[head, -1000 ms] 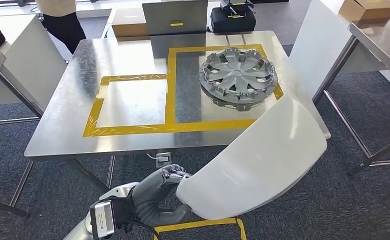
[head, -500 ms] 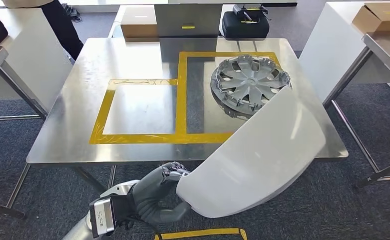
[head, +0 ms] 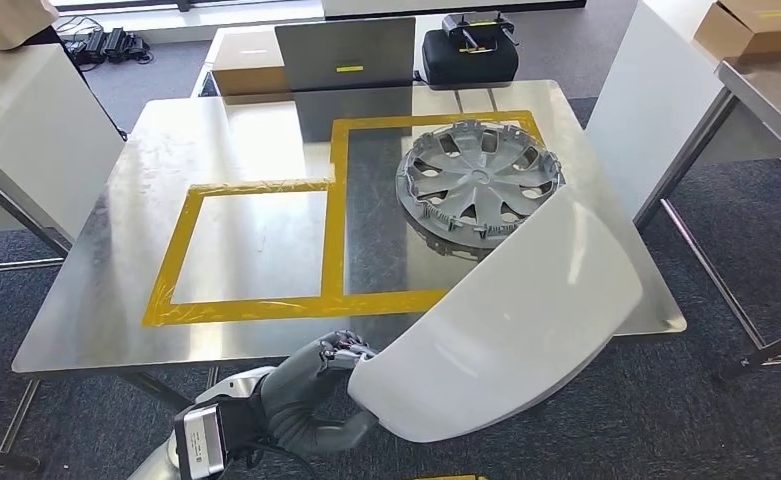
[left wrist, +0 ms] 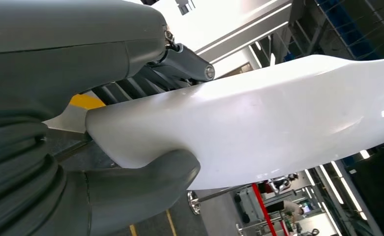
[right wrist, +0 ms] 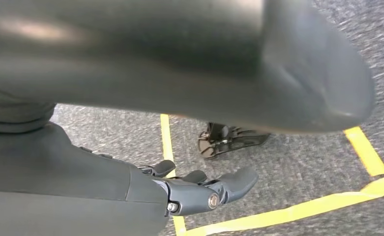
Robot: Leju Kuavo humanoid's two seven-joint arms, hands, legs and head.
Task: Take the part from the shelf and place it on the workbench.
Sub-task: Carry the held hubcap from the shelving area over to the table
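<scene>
Grey carpet surrounds a steel desk marked with yellow tape in two adjoining rectangles. On the desk, inside the far right rectangle, lies a silver hubcap, flat and face down. Behind the desk stand a grey panel and a black case, with a cardboard box on a neighbouring table to the right.

At the desk's near edge the left robot hand grips the part, a large, curved white panel. The thumb presses under one end of it while the darker fingers clamp over the top, so the panel is pinched at that end only. From the head view the panel rises tilted up and to the right, its far end overlapping the desk's near right corner and covering the near rim of the hubcap; whether it touches either cannot be told.

The right robot hand hangs over the carpet, near yellow floor tape, holding nothing, its fingers loosely extended and slightly curled.
</scene>
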